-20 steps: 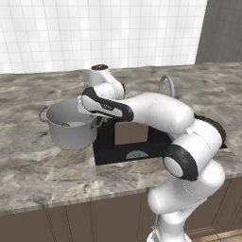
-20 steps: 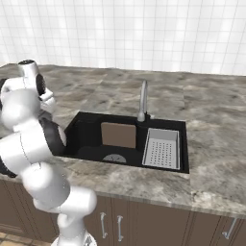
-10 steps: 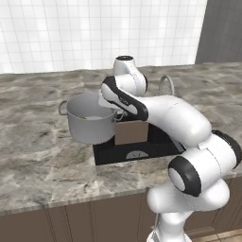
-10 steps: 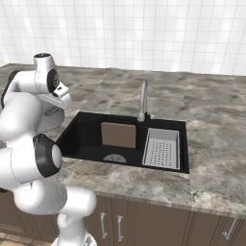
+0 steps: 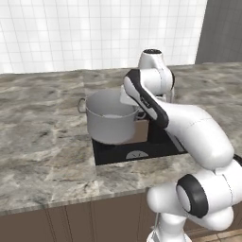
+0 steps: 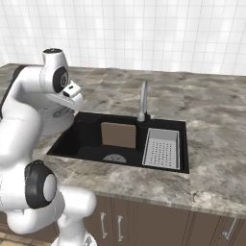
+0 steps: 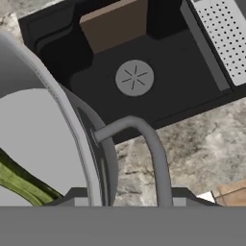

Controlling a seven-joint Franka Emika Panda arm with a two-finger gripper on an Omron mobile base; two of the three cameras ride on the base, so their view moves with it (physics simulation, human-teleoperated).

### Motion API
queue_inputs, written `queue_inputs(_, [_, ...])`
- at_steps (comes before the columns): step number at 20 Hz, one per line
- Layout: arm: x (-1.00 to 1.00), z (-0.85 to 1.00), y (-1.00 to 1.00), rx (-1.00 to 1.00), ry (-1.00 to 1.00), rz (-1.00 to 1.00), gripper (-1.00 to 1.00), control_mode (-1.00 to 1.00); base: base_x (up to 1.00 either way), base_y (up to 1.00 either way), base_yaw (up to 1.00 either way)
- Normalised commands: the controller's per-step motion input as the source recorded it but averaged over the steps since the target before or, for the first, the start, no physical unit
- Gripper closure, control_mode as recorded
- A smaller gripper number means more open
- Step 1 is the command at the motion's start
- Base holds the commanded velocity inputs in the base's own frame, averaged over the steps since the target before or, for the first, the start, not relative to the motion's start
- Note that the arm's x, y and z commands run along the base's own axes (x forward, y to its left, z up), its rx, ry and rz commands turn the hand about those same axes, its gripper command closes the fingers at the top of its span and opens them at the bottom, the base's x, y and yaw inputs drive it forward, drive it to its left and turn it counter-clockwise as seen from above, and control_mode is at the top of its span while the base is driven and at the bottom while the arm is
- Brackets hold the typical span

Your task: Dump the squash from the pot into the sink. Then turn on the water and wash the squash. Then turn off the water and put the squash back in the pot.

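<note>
I hold the grey brushed-metal stockpot (image 5: 112,123) at the black recessed sink's (image 6: 91,141) left edge, gripper (image 7: 129,204) apparently clamped on its rim, yellow-green squash (image 7: 19,185) inside; tipping early would spill it onto the counter.

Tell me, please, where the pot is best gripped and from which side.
Take the pot by its thin rim wall, next to the loop handle, coming from above. It stands upright and open-topped, and its round body looks too wide to span.
</note>
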Motion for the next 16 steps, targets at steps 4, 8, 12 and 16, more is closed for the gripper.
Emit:
queue_inputs(4, [-0.32,0.39,-0.60,0.00,0.00,0.00,1.00,-1.00,0.00,0.00,0.00])
queue_inputs(8, [-0.35,0.23,-0.59,0.00,0.01,0.00,1.00,-1.00,0.00,0.00,0.00])
queue_inputs(12, [-0.29,0.11,-0.62,0.00,0.00,0.00,1.00,-1.00,0.00,0.00,0.00])
queue_inputs(16, [-0.27,0.01,-0.64,0.00,0.00,0.00,1.00,-1.00,0.00,0.00,0.00])
